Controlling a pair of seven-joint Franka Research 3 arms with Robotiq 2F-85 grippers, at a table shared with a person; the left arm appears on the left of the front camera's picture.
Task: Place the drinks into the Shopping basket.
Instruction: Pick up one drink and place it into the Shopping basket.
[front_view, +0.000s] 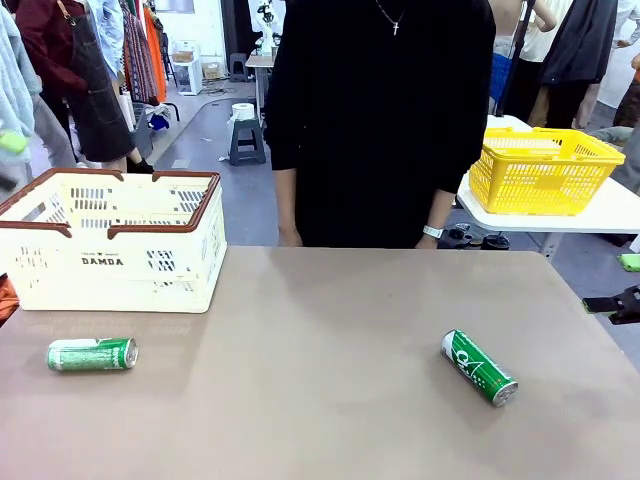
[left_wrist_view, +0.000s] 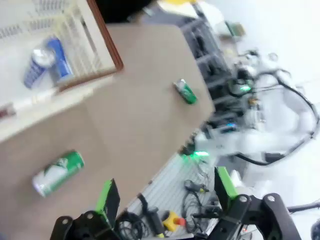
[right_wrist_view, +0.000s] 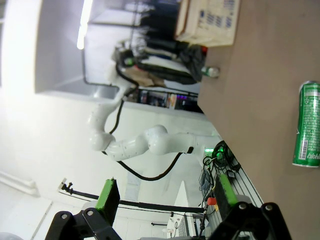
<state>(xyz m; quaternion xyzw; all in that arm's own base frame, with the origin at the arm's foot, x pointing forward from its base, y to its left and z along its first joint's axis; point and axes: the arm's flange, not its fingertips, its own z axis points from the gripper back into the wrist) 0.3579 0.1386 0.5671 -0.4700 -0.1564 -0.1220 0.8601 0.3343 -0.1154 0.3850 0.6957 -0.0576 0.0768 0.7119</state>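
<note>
Pick-up step, I judged: left end effector (left_wrist_view: 167, 192) and right end effector (right_wrist_view: 165, 194) stood apart, empty; blue can (left_wrist_view: 45, 62) lay inside the Shopping basket (front_view: 110, 270), left green can (front_view: 92, 354) and right green can (front_view: 479, 367) on the bench (front_view: 320, 330), each wanting a straddling descent.

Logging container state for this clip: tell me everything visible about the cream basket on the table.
The cream basket looks like plastic, with slotted walls, a brown rim and handles, and black DAMDA print on its near wall. It stands upright on the table, far left. The left wrist view shows a blue and white can lying inside it.
</note>
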